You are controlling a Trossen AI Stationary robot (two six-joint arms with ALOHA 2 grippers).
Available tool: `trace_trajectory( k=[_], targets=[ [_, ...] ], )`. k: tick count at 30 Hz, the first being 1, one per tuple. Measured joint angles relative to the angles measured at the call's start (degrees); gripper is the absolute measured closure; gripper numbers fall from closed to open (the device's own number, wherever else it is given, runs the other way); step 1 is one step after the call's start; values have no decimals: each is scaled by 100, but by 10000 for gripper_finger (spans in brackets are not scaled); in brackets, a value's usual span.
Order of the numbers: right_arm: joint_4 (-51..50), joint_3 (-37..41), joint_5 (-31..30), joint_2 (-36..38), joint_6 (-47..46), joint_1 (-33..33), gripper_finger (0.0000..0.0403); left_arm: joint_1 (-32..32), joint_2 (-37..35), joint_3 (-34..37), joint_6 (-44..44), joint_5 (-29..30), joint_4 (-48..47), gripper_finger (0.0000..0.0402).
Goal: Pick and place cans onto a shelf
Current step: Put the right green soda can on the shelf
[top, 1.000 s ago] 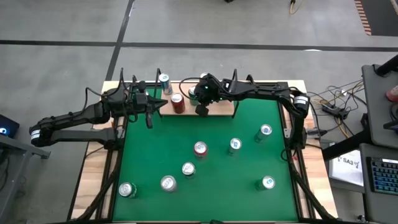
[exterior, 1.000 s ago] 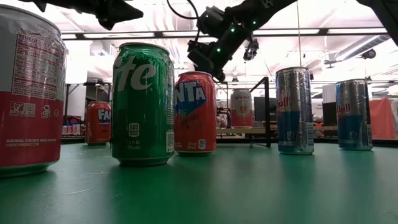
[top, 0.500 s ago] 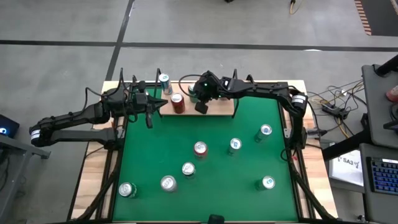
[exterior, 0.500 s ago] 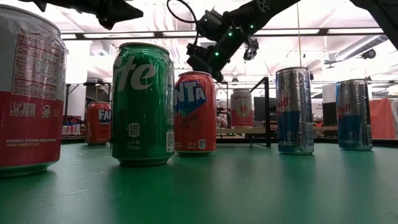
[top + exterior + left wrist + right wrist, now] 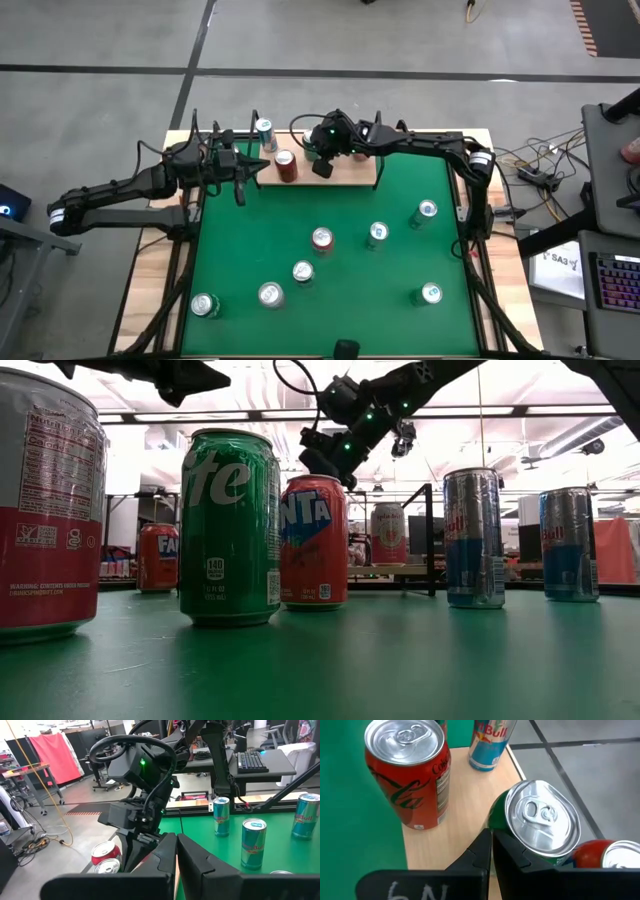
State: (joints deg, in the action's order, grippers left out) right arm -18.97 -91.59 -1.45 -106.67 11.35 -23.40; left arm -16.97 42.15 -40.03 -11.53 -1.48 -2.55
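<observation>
The desk (image 5: 350,300) has a green top with pale wood edges and stands on a grey concrete floor (image 5: 400,40). To its right are loose cables (image 5: 535,170) and a keyboard (image 5: 612,278). The low view looks into a workshop under strip lights (image 5: 560,410).

The shelf (image 5: 355,172), a light-wood board, lies along the far edge of the desk. Seven cans (image 5: 322,238) stand scattered on the green, all upright: one red-topped near the middle, six others spread left and right. On the shelf the right wrist view shows four: a red cola can (image 5: 407,770), a blue can (image 5: 490,745) beyond it, a green can (image 5: 540,825), and another red one (image 5: 600,857) touching the green.

The right pincer (image 5: 322,165) hangs over the shelf just beside the green can, its fingers (image 5: 481,847) pressed together and holding nothing. The left pincer (image 5: 258,170) waits at the far left corner, also narrow and empty, pointing toward the shelf
</observation>
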Motion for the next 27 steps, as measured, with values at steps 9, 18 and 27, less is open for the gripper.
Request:
trace_trajectory(
  k=[9, 18, 27],
  targets=[
    [-93, -2, 0, 18, 78, -19, 394, 0, -1, 0, -2, 0, 0, 402],
    [-294, -4, -7, 57, 258, -41, 394, 0, 0, 0, -146, 2, 22, 402],
    [-86, -4, -9, -2, 371, -112, 394, 0, 0, 0, -158, 2, 96, 402]
  ],
)
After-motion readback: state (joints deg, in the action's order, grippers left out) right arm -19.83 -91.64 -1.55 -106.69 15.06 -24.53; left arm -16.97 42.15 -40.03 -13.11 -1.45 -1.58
